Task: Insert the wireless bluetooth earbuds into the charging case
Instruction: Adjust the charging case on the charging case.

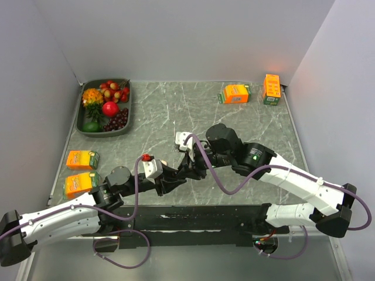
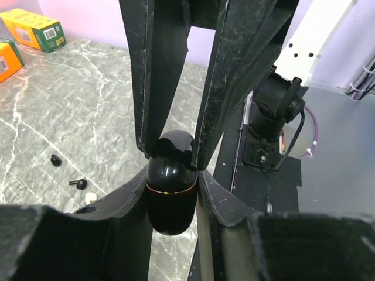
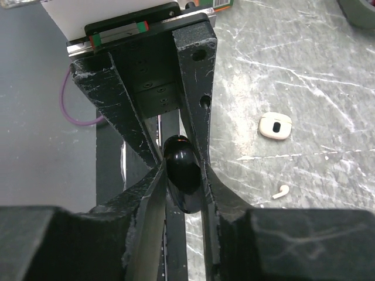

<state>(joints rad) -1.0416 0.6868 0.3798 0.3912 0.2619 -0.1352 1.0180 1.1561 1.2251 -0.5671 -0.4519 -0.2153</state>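
Bench note, one moment.

- You had the left gripper (image 2: 171, 196) clamped on the lower half of the black charging case (image 2: 170, 170). The right gripper (image 3: 183, 186) pinched the same case from the opposite end. Neither claw stood free; the case hung between them, above the near table edge.
- Case: glossy, egg-shaped, smooth black shell, with a thin coppery seam ringing its middle. The finger pads on it were matte black, scuffed and chalky at the edges.
- Loose on the table (image 1: 176, 111): one black earbud (image 2: 55, 159) and a second black earbud (image 2: 78, 184), both tiny and stalked, apart from each other. A white earbud (image 3: 281, 191) lay near the white charging case (image 3: 275, 126), which was rounded and matte with a dark opening.
- Surface: grey-green stone-look top with pale veins and a slight sheen.
- A dark oblong fruit tray (image 1: 105, 108) sat at the far left corner. Four orange cartons (image 1: 234, 93) were split two far right, two near left.
- Room: plain pale walls (image 1: 193, 35) on three sides.
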